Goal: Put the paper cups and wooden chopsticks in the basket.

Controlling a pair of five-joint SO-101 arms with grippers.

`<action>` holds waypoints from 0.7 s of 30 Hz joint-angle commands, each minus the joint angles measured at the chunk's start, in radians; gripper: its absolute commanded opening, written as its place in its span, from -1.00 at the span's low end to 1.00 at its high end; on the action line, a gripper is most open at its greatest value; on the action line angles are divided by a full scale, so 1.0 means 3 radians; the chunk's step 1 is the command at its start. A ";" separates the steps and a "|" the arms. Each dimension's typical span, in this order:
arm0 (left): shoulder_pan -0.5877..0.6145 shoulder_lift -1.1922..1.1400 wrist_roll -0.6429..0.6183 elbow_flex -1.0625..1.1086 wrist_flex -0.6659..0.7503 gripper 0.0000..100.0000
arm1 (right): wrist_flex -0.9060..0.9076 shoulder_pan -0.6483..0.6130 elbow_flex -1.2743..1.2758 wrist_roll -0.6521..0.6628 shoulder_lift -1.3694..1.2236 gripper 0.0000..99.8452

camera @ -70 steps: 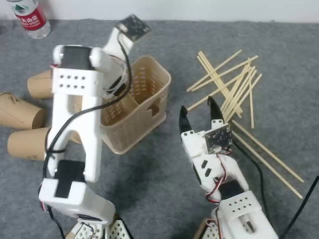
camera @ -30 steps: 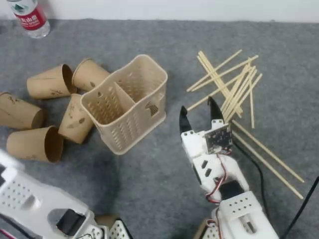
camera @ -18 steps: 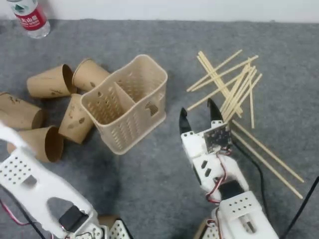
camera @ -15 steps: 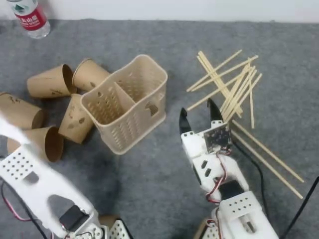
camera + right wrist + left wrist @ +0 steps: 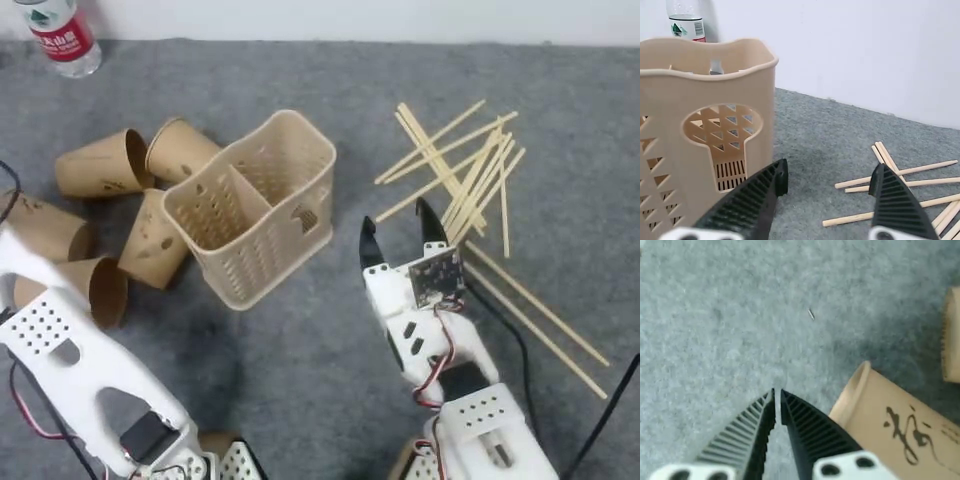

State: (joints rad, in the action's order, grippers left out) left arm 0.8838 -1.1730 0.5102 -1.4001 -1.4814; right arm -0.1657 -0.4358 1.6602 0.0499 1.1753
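Note:
Several brown paper cups [image 5: 100, 165] lie on their sides left of the beige basket [image 5: 250, 200]. Wooden chopsticks [image 5: 470, 170] are scattered to the right of it. My left arm [image 5: 60, 350] stands at the lower left by the cups. In the left wrist view my left gripper [image 5: 778, 391] is shut and holds nothing, just above the grey mat, with a marked paper cup [image 5: 890, 425] right beside one finger. My right gripper [image 5: 397, 225] is open between basket and chopsticks. In the right wrist view, the right gripper [image 5: 830, 175] has the basket [image 5: 705, 125] on one side and chopsticks [image 5: 900, 175] on the other.
A plastic bottle [image 5: 60, 35] with a red label stands at the far left corner by the white wall. Grey carpet [image 5: 320, 330] covers the table. A second cup [image 5: 952, 340] sits at the edge of the left wrist view.
My left arm has swung away from over the basket, down to the lower left, then edged toward the cups. The right arm has stayed still.

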 commanded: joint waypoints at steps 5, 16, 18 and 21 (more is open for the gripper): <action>-0.0281 0.0143 0.0496 -0.0115 -0.0931 -0.98 | 0.0013 -0.0008 0.0061 0.0051 0.0043 -0.46; -0.0665 0.0982 0.0772 0.1071 -0.0926 -0.98 | 0.0013 -0.0008 0.0056 0.0051 0.0043 -0.46; -0.0762 0.1217 0.0772 0.1302 -0.0926 -0.98 | 0.0013 -0.0008 0.0056 0.0051 0.0043 -0.46; -0.0921 0.1570 0.0772 0.1685 -0.0926 -0.98 | 0.0013 -0.0003 0.0051 0.0051 0.0043 -0.46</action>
State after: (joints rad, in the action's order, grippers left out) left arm 0.6813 -0.8830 0.7296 -1.0073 -1.7254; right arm -0.1657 -0.4358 1.6602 0.0499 1.1753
